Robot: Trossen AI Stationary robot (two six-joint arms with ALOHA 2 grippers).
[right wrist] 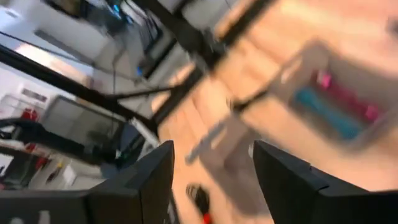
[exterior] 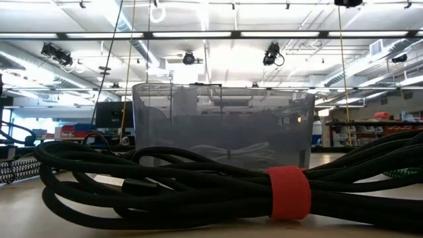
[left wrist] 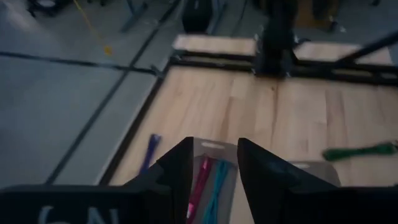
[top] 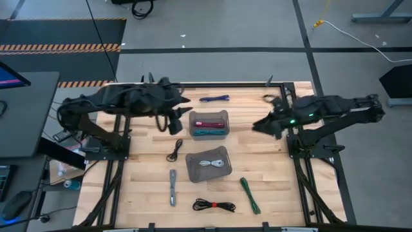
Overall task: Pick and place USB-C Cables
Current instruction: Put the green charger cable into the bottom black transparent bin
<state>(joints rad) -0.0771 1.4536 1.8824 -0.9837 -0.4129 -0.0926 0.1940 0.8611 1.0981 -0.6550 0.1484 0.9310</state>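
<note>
Several USB-C cables lie on the wooden table. A maroon cable (top: 207, 124) and a teal cable (top: 209, 132) lie in the far bin (top: 208, 115). A white cable (top: 212, 164) lies in the near bin (top: 193, 169). On the table lie purple (top: 214, 98), black (top: 174, 151), grey (top: 172, 187), green (top: 250, 195) and black-with-red-strap (top: 214, 205) cables. My left gripper (top: 177, 121) (left wrist: 214, 146) hangs open above the table, just left of the far bin, with nothing between its fingers. My right gripper (top: 257, 125) (right wrist: 211, 149) hangs open to the right of that bin, also with nothing between its fingers.
The black cable with the red strap (exterior: 198, 192) fills the front of the low view, with the near bin (exterior: 221, 125) behind it. Dark frame rails run along the table's left and right sides (top: 302, 167). Bare wood lies between the bins and the right rail.
</note>
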